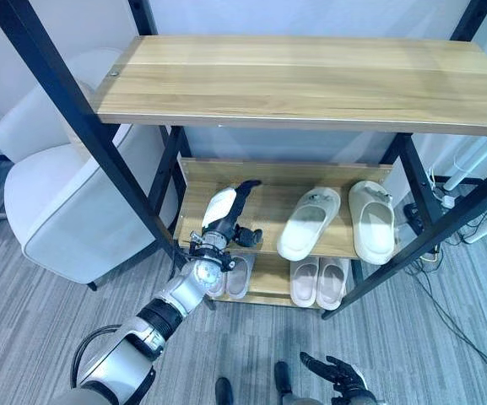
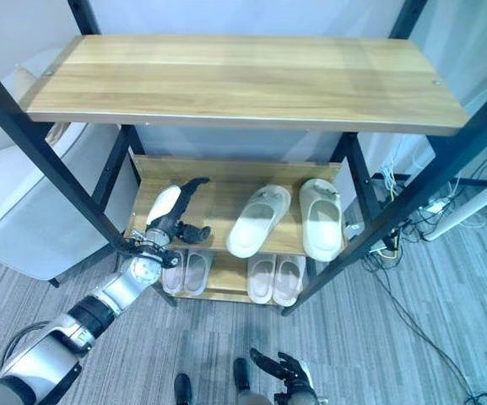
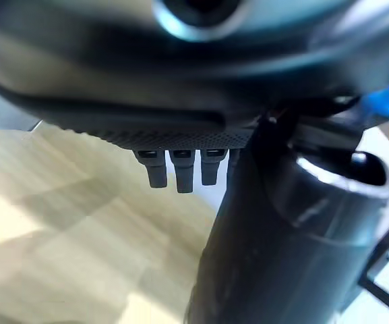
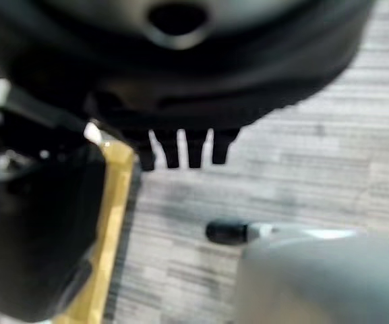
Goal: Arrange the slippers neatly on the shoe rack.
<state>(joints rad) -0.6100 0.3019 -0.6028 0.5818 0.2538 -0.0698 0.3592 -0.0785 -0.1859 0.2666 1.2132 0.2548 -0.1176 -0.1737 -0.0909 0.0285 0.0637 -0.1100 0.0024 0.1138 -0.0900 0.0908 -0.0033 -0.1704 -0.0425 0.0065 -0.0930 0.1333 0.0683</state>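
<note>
Two cream slippers lie on the rack's middle shelf (image 1: pixel 264 181): one (image 1: pixel 308 222) is angled back toward the right, the other (image 1: pixel 372 221) points straight back at the right end. On the bottom shelf rest a pale pair (image 1: pixel 319 281) and a second pair (image 1: pixel 233 274) partly behind my left wrist. My left hand (image 1: pixel 226 213) reaches over the left part of the middle shelf, fingers straight, thumb out, holding nothing, a hand's width from the angled slipper. In the left wrist view its fingers (image 3: pixel 181 177) hover above bare wood. My right hand (image 1: pixel 338 375) hangs low above the floor, open and idle.
The wide top shelf (image 1: pixel 311 80) overhangs the rack. Black slanted frame posts (image 1: pixel 100 135) flank it on both sides. A white armchair (image 1: pixel 66 194) stands close on the left. Cables and a power strip (image 1: pixel 446 211) lie on the floor to the right.
</note>
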